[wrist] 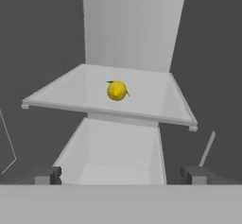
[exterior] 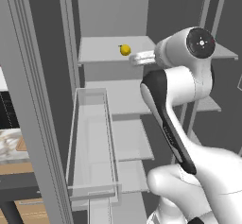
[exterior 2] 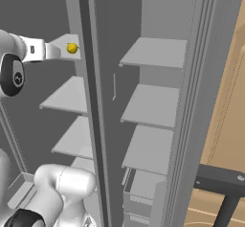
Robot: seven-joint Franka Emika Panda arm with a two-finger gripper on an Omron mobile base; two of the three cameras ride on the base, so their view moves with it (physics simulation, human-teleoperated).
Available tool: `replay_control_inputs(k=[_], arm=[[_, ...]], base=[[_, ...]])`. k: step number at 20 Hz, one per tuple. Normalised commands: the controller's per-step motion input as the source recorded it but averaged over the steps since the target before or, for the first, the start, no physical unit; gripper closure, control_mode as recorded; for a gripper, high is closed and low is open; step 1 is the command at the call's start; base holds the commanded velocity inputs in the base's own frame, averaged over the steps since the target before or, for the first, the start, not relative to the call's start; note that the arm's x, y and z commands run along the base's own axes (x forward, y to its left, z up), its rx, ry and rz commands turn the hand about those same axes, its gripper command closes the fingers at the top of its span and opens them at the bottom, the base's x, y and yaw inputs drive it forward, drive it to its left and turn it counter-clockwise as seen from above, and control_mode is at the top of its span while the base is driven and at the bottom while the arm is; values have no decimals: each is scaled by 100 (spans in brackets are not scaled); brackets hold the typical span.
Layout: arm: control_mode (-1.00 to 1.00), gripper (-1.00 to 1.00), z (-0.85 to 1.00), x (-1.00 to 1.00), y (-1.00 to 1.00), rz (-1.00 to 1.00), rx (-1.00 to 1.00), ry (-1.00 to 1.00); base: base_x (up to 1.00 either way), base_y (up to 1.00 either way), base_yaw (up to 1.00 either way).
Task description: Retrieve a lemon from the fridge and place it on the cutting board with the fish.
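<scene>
While reaching into the tall grey fridge (exterior: 42, 100), tool (wrist: 121, 175) spread, nothing held.
Small yellow lemon (wrist: 116, 90) mid-shelf (wrist: 156, 106); next: advance, straddle, pinch.

My arm (exterior: 175, 124) rises, elbow bent, wrist level and reaching forward; my gripper (wrist: 122, 175) holds its jaws fully apart, empty.

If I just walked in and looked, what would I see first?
The bright yellow lemon, sitting alone on an upper shelf of the open grey fridge. Next, the big white robot arm reaching toward it, its gripper open and short of the fruit.
</scene>
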Motion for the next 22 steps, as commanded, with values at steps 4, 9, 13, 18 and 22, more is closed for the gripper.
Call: replay_control_inputs(k=[4, 9, 13, 18, 22], arm=[[-100, -100, 0, 53, 0, 3, 0, 0], [-100, -100, 0, 73, 0, 5, 0, 3], [-100, -100, -1, 74, 0, 0, 0, 13], [-100, -100, 0, 58, 0, 0, 0, 22], [-100, -100, -6, 50, 1, 0, 0, 18]], base=[[0, 0, 0], [0, 0, 0], [0, 0, 0], [0, 0, 0], [0, 0, 0]])
